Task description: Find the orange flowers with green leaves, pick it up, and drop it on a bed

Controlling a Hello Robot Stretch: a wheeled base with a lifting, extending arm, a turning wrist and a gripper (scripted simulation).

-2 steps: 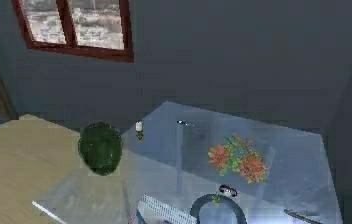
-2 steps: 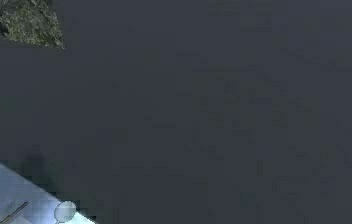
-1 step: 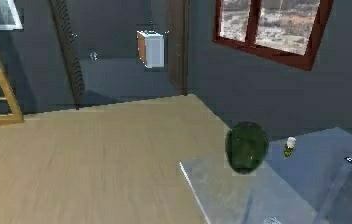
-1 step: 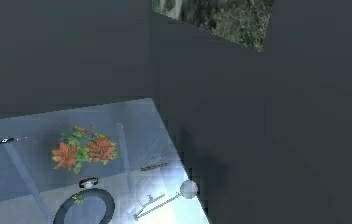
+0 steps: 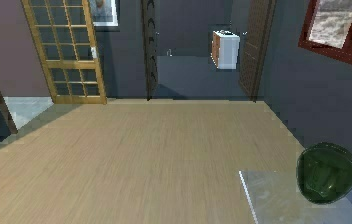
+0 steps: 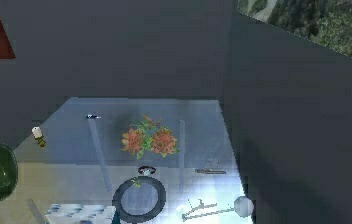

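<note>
orange flowers (image 6: 147, 138) at the bench (image 6: 196, 120) middle.
i judge them just ahead of my reach; tool state i cannot tell.

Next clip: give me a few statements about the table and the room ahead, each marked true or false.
1. The orange flowers sit on the glass table. True.
2. The floor ahead is red carpet. False: it is pale wood.
3. A dark green round thing sits at the forward view's lower right. True.
4. The paned door is at the forward view's right. False: it is at the left.
</note>
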